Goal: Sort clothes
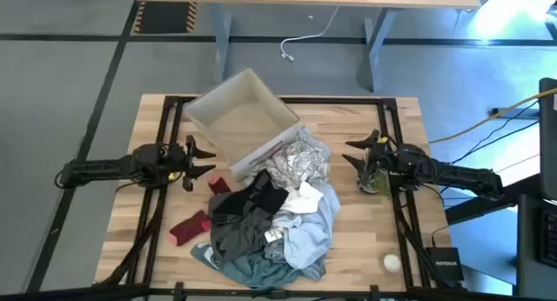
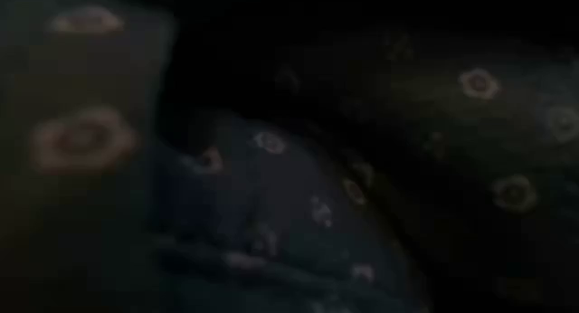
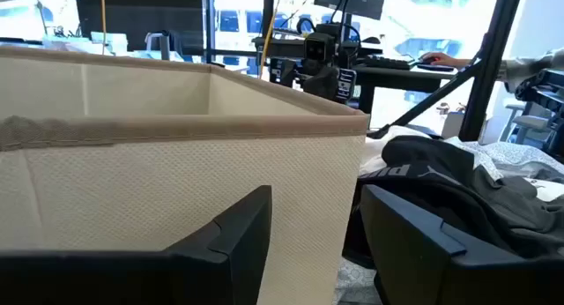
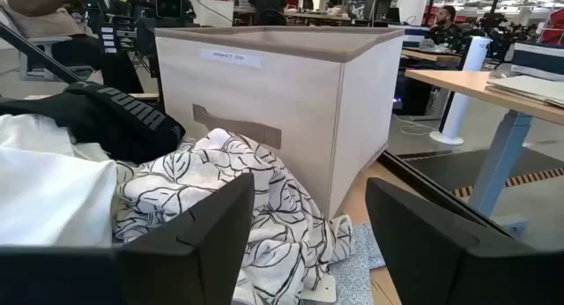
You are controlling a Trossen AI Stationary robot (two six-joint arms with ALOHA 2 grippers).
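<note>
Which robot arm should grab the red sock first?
Probably the left. The red sock lies on the left side of the pile, near the open left pincer. The right pincer, also open, waits across the clothes.

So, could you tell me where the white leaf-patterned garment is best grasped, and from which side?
Probably at its bunched folds nearest the right hand, which is open beside the pile. The white leaf-patterned garment lies crumpled against the beige box, so its box side is blocked, and a white piece and black garment sit at its other edge. Coming from the right, a raised fold offers a pinch.
</note>
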